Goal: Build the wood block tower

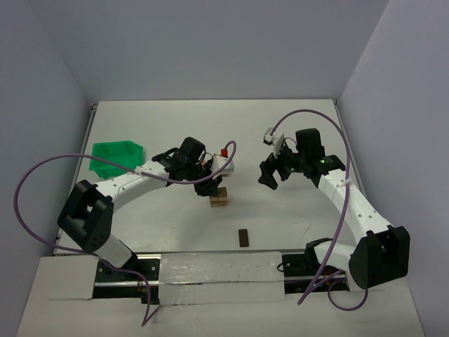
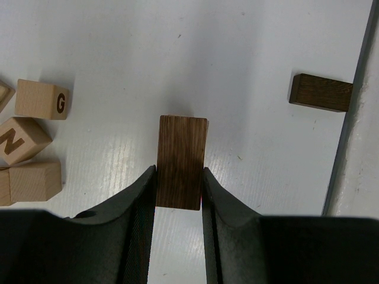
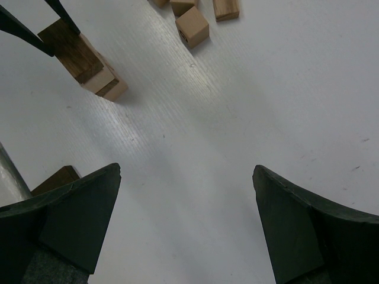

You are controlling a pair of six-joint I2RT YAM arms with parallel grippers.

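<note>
The tower (image 1: 218, 199) is a short stack of light wood blocks near the table's middle; in the right wrist view the tower (image 3: 108, 83) shows pale blocks under a dark top piece. My left gripper (image 2: 179, 171) is shut on that dark brown wood block (image 2: 182, 161), holding it on top of the stack, and it covers what lies below. Three light lettered cubes (image 2: 41, 99) lie on the table to its left. A second dark block (image 2: 321, 92) lies near the front rail. My right gripper (image 3: 186, 171) hangs open over bare table, right of the tower, holding nothing.
A green bin (image 1: 116, 156) stands at the left. Loose light cubes (image 3: 192, 26) lie beyond the tower. The spare dark block (image 1: 243, 238) rests close to the metal rail (image 1: 210, 256) at the near edge. Purple cables loop over both arms.
</note>
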